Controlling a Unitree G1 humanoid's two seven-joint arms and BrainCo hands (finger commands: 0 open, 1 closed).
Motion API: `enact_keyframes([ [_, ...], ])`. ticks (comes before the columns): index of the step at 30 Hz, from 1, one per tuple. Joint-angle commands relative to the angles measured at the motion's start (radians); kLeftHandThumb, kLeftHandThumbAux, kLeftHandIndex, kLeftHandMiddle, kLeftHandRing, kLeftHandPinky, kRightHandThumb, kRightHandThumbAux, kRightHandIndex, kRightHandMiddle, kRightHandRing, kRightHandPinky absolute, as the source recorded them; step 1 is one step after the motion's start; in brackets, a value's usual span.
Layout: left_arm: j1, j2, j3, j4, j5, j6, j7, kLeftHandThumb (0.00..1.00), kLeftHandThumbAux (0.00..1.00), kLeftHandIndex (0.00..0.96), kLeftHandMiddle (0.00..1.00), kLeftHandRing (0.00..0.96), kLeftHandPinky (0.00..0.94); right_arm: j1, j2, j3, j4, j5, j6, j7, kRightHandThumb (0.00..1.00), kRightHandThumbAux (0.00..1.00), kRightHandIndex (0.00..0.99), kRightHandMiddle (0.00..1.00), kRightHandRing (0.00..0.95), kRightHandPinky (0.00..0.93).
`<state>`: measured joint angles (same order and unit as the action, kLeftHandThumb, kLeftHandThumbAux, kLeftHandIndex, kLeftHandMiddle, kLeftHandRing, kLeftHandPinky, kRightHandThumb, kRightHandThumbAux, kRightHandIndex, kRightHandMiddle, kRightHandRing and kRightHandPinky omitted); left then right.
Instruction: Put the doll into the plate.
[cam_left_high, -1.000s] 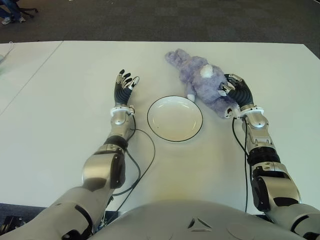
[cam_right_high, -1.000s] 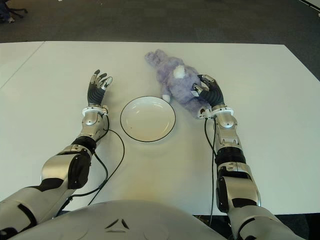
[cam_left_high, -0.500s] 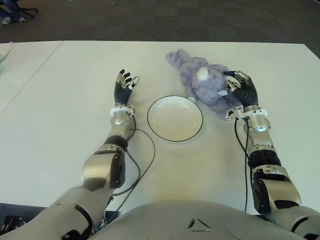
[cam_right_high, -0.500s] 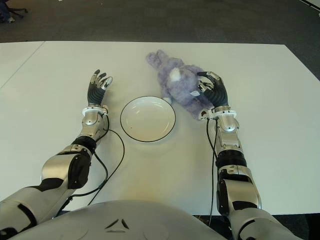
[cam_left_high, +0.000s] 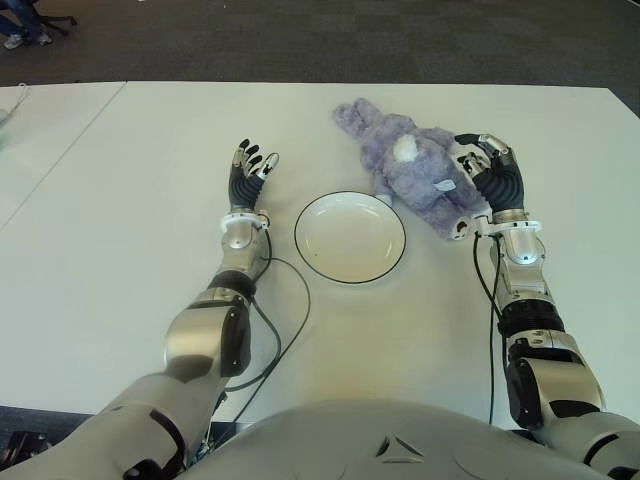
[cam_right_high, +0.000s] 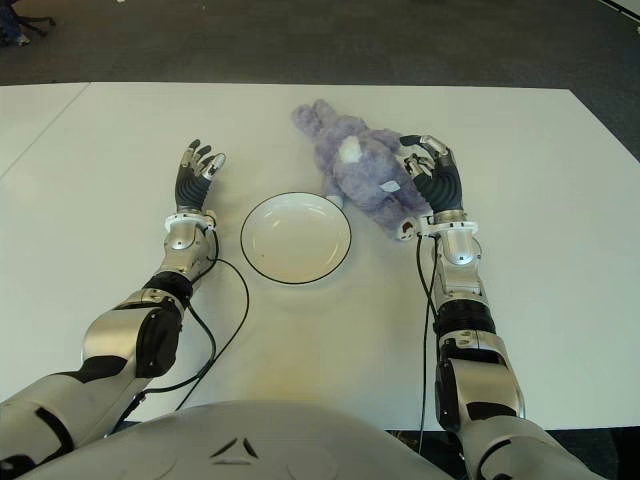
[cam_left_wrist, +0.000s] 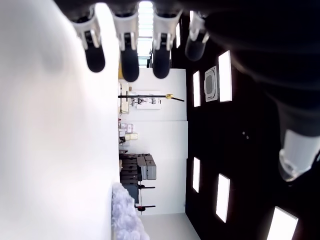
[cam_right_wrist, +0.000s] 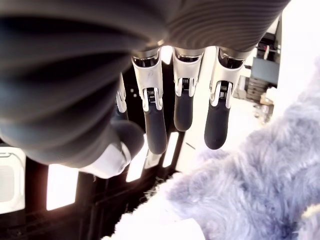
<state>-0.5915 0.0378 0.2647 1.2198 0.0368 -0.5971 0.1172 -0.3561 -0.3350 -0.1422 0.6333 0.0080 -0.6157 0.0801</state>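
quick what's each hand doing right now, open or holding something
Left hand: open, holding nothing, left of the plate.
Right hand: open beside the doll, not gripping it.

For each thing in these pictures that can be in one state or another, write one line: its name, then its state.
Doll: lying on the table beside the plate, not in it, not gripped.
Plate: upright on the table, nothing in it.
Right robot hand: fingers spread open against the doll's side, holding nothing.
Left robot hand: fingers open, holding nothing, to the left of the plate.
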Motion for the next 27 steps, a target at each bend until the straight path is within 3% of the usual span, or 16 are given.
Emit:
enact_keyframes([
  [1,0.194,-0.042,0.01,0.137,-0.007,0.138,0.005,0.0,0.527,0.055,0.15,0.149,0.144,0.011,0.001,-0.016,0.019,0.005,-0.012,-0.005,0.708,0.714,0.44,0.87,0.878,0.874],
  [24,0.189,-0.054,0.03,0.136,-0.025,0.134,-0.006,0.0,0.522,0.062,0.138,0.142,0.148,0.005,-0.021,-0.025,0.008,0.012,0.018,0.041,0.71,0.714,0.44,0.872,0.882,0.878],
  [27,0.189,-0.054,0.032,0.136,-0.028,0.131,-0.012,0.0,0.523,0.065,0.139,0.143,0.149,0.007,-0.032,-0.016,0.002,0.008,0.034,0.065,0.711,0.713,0.44,0.85,0.861,0.832],
])
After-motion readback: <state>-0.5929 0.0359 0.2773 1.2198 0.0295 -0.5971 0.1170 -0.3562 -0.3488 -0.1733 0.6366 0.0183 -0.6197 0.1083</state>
